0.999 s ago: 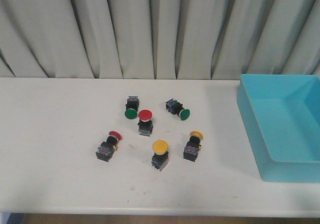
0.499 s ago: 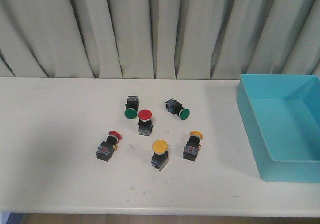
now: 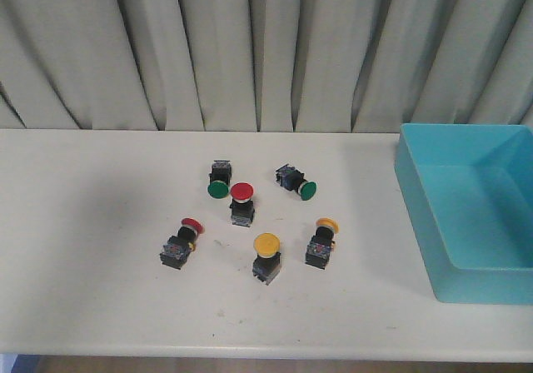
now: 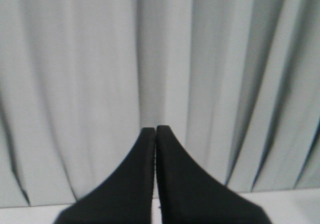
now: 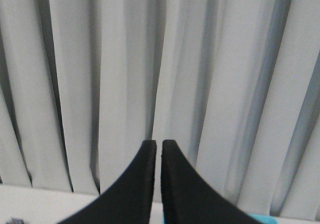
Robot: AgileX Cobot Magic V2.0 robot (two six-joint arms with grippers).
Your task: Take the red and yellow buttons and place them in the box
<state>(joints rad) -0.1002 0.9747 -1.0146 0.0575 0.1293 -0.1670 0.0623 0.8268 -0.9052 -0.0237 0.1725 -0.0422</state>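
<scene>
In the front view two red buttons [image 3: 241,194] [image 3: 191,225] and two yellow buttons [image 3: 266,246] [image 3: 326,225] lie on the white table, each with a black body. The turquoise box [image 3: 470,215] stands at the right edge and holds nothing I can see. Neither arm shows in the front view. My left gripper [image 4: 155,130] is shut and empty, facing the curtain. My right gripper [image 5: 159,144] is shut with a thin slit between its tips, empty, facing the curtain; a sliver of the box [image 5: 261,219] shows low in that view.
Two green-capped buttons [image 3: 218,189] [image 3: 307,191] lie behind the red and yellow ones. A pleated grey curtain [image 3: 250,48] hangs behind the table. The table's front edge [image 3: 250,358] runs along the bottom of the front view.
</scene>
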